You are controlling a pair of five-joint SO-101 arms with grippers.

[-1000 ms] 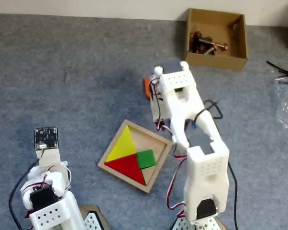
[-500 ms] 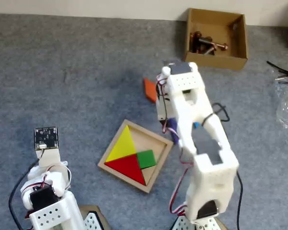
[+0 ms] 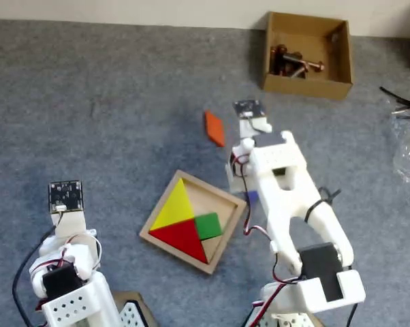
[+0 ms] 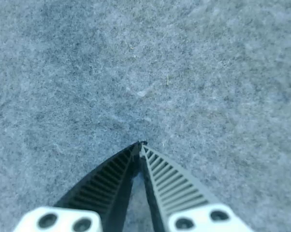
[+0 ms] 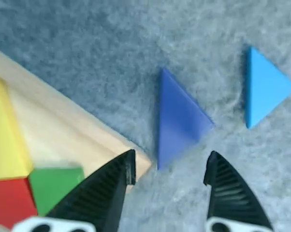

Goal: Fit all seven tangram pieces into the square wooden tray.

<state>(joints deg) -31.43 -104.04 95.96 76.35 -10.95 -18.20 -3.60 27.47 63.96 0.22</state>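
Hanging over the grey carpet [image 5: 63, 43], the right gripper [image 5: 170, 166] has its two black fingers [image 5: 117, 181] spread wide apart, and nothing is in them. A dark blue triangle [image 5: 179, 118] lies flat on the carpet just in front of the fingers. One of its sharp corners pokes in between the two tips. It lies just beside the edge of the wooden tray [image 5: 82, 123], with a thin strip of carpet between them. A light blue triangle [image 5: 264, 89] lies flat a bit farther off, on the side of the dark blue one away from the tray.

Three pieces are in the tray. From above you can see a yellow triangle [image 3: 176, 204] and a red triangle [image 3: 184, 238] touching each other in the middle of the tray. A green square [image 3: 207, 225] sits against them both. The rest of the tray is bare wood [image 3: 218, 203]. The right arm [image 3: 287, 197] bends over the carpet next to the tray.

An orange piece [image 3: 214, 128] lies on the carpet by itself, away from the tray, on the side toward the far wall. A cardboard box [image 3: 304, 85] with some small things in it sits by the far edge.

The left gripper [image 4: 141, 145] is over bare carpet, well apart from the tray. Its fingers are pressed together at the tips and hold nothing. The left arm [image 3: 65, 272] is at the near corner.
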